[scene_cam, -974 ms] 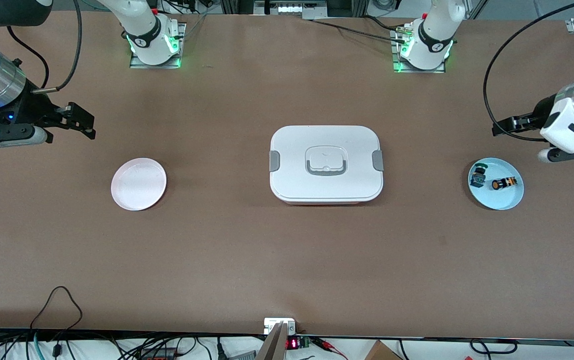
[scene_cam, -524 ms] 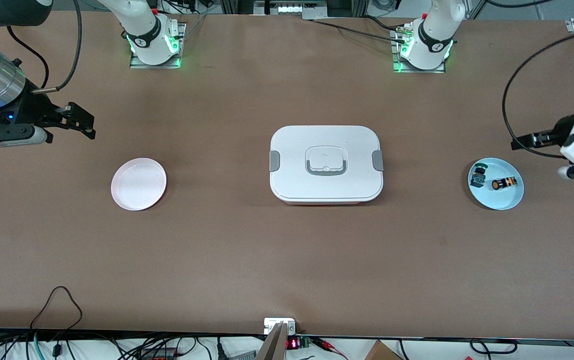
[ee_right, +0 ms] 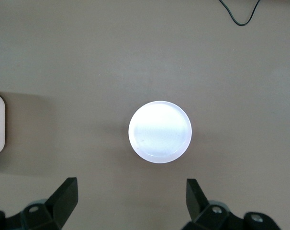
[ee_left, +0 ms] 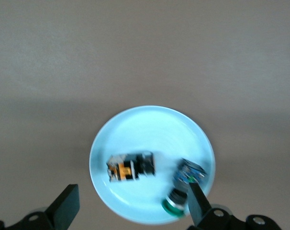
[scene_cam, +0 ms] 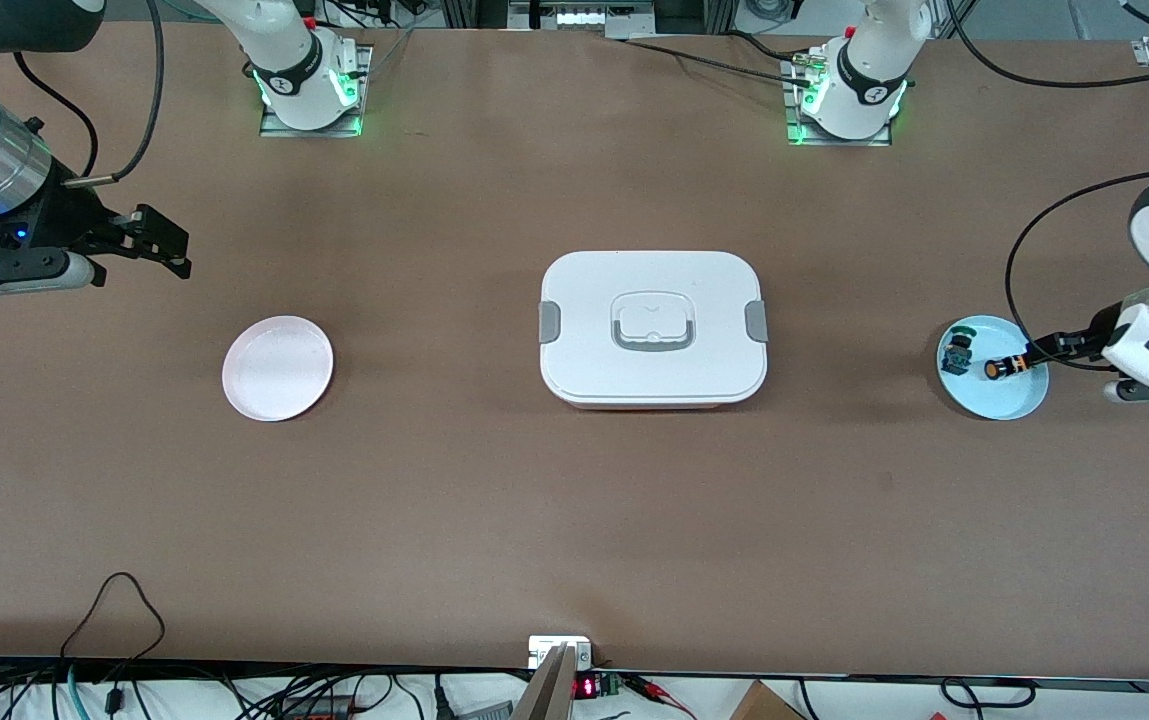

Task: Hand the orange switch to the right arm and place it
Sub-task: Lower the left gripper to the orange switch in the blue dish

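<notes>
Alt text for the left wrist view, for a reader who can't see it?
Open left gripper hangs over a light blue plate holding the orange switch and a green-capped switch, apart from each other, on the brown table.

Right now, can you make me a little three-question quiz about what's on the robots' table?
1. True or false: the orange switch lies on the blue plate.
2. Which tool is over the blue plate? A) left tool B) right tool
3. Fill in: the box between the two plates has a white ____.

Key: 1 true; 2 A; 3 lid.
</notes>
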